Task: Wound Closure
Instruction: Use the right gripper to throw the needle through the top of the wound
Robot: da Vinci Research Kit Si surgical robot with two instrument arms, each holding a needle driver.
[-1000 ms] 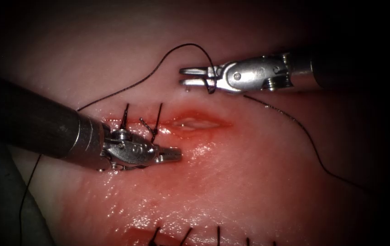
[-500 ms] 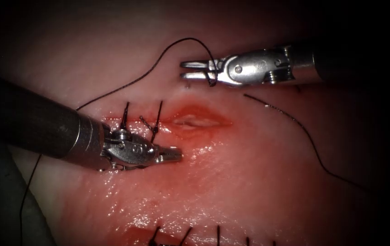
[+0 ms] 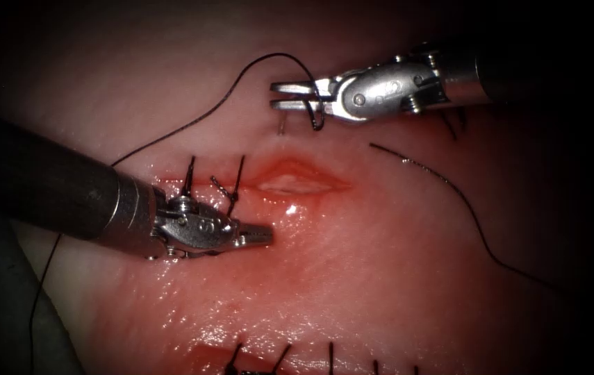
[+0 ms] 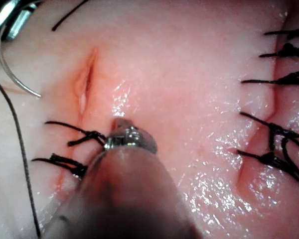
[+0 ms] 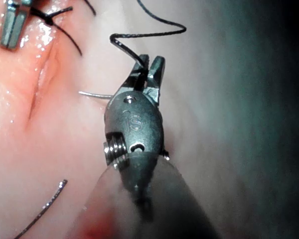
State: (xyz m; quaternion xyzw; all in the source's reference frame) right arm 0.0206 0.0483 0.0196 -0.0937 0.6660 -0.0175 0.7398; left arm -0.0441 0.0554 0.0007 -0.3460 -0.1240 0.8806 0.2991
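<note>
Since a second ago the right claw [image 3: 290, 96] has lifted slightly, gripping the needle [image 4: 12, 74] near its thread [image 3: 192, 125] end (clear of the tissue [image 3: 380, 278]). Left claw [image 3: 258, 236] rests closed, empty. Two stitches [image 3: 213, 184] close the cut's [image 3: 293, 182] left end; the rest gapes.

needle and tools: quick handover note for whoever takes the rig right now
Right pincer: shut on the needle, apparently near its thread end. The needle is out of the tissue, beyond the cut's open part.
Left pincer: shut, holding nothing, low over the tissue on the near side of the cut.
Thread: runs from the right pincer leftward across the tissue.
Done: two stitches at the cut's left end.
Left: the open part to their right.
</note>
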